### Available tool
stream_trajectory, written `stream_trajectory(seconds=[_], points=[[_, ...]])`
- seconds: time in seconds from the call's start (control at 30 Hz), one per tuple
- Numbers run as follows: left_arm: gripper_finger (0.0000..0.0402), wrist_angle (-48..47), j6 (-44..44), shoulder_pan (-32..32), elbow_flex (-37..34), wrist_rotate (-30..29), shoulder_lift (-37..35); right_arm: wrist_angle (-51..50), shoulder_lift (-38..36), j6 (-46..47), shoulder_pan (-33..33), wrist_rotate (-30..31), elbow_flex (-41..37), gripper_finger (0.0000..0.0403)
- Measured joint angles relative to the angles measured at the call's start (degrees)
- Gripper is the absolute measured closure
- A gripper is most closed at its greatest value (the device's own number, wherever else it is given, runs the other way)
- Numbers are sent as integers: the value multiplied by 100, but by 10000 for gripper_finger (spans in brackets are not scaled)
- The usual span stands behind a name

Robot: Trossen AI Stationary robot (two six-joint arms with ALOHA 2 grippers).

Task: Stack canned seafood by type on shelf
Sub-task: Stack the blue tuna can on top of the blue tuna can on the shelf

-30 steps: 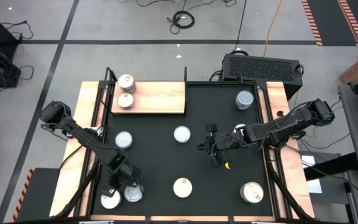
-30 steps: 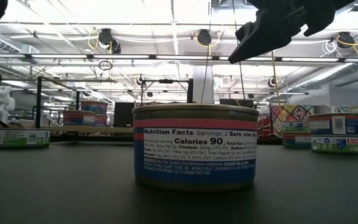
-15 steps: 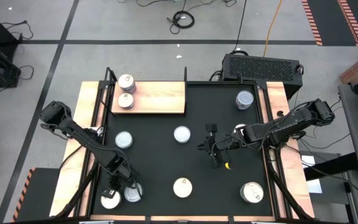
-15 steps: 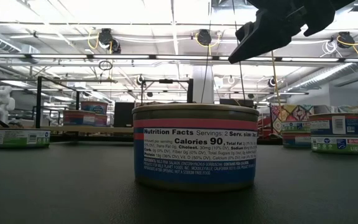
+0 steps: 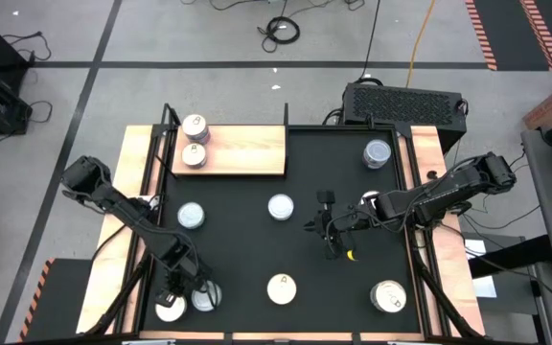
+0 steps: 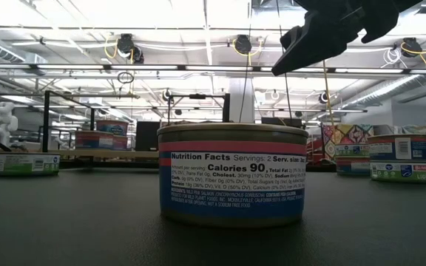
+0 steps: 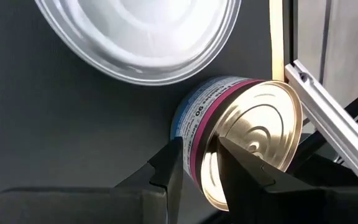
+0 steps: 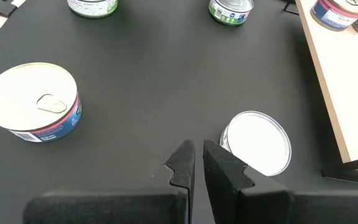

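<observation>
Squat round tins stand on the black mat: one in the middle point(image 5: 280, 207), one left of it point(image 5: 191, 216), one far right point(image 5: 378, 153), two near the front point(image 5: 282, 287) point(image 5: 388, 296), and a pair at the near left corner point(image 5: 169, 309) point(image 5: 204, 299). Two more point(image 5: 195, 125) point(image 5: 193, 154) stand on the pale wooden shelf point(image 5: 242, 150). My left gripper point(image 5: 175, 286) hangs over the corner pair, fingers slightly apart. In the left wrist view it point(image 7: 199, 158) is over the rim of a pink-and-blue tin point(image 7: 247, 143). My right gripper point(image 5: 332, 238) hovers shut above bare mat. My left gripper comes from above at the pink-and-blue tin with the golden lid. One finger point(image 7: 169, 171) stands outside the tin's wall point(image 7: 194, 134) and the other point(image 7: 238, 171) over the lid's edge. Whether either finger touches the tin, I cannot tell.
A silver-lidded tin point(image 7: 135, 31) sits close beside the golden one. A metal rail point(image 7: 328, 118) and a wooden side strip point(image 5: 140, 192) run along the mat's left edge. In the right wrist view, a pull-tab tin point(image 8: 33, 102) and a white-lidded tin point(image 8: 257, 143) flank bare mat.
My left gripper has moved a little toward the table's near edge, onto the pair of tins at the near left corner. In the low view its dark shape has slid out at the left. No tin has moved.
</observation>
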Motion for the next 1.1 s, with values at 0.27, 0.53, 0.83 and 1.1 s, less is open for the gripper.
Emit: stream_trajectory(seconds=[0.27,0.53,0.83,1.1], points=[[339,83,43,2,-61,111,-9,23,0,-15,0,0,0,376],[396,62,36,45,-70,288,-9,28,0,-15,2,0,0,376],[400,-215,-155,375,-91,385,-559,24,0,-4,0,0,-1,376],[401,-325,-913,959,-87,-11,-1755,22,0,-6,0,0,0,376]])
